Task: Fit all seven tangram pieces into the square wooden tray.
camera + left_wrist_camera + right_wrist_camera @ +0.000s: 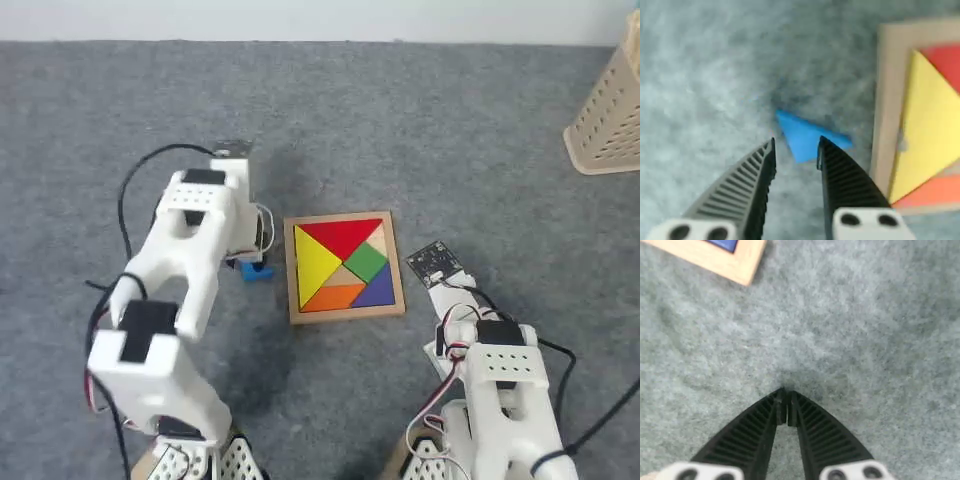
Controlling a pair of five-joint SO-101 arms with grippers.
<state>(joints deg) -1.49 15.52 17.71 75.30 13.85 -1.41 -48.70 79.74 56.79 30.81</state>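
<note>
While bright pieces (315, 262) fill the tray (345, 314), a blue triangle (807, 137) lies outside.

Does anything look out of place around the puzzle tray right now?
Yes: a blue triangle lies on the carpet beside the tray, not in it. The left gripper is open at it.
</note>
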